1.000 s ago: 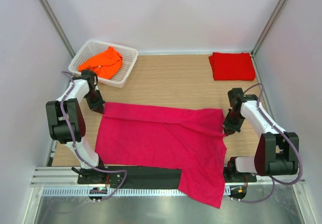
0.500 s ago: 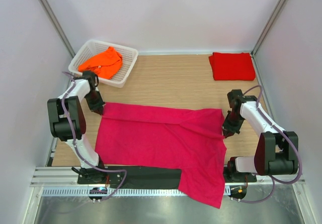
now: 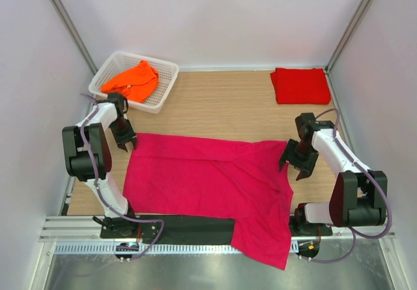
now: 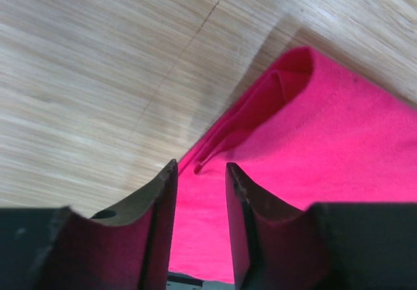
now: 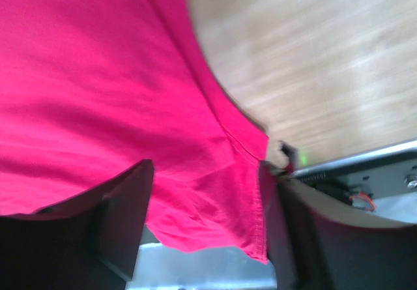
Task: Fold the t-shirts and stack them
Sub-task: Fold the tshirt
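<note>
1. The red t-shirt lies folded into a tidy rectangle at the far right corner of the table. I judge it finished and the likely base of the stack.
2. The orange t-shirt sits crumpled in the white lattice basket at the far left, not yet folded.
3. The magenta-pink t-shirt is spread across the near half of the table between the two arms, and its near right part hangs over the front edge. The left wrist view shows a doubled layer at its far left corner, so a first fold seems laid, but the shirt is far from compact.
4. The left gripper sits at that far left corner with its jaws parted. The cloth lies below them and is not pinched.
5. The right gripper sits over the shirt's right edge with its jaws wide apart, holding nothing.
6. What is left, as I judge it: further folds on the pink shirt, placing it on the red one, then the whole orange shirt.
</note>
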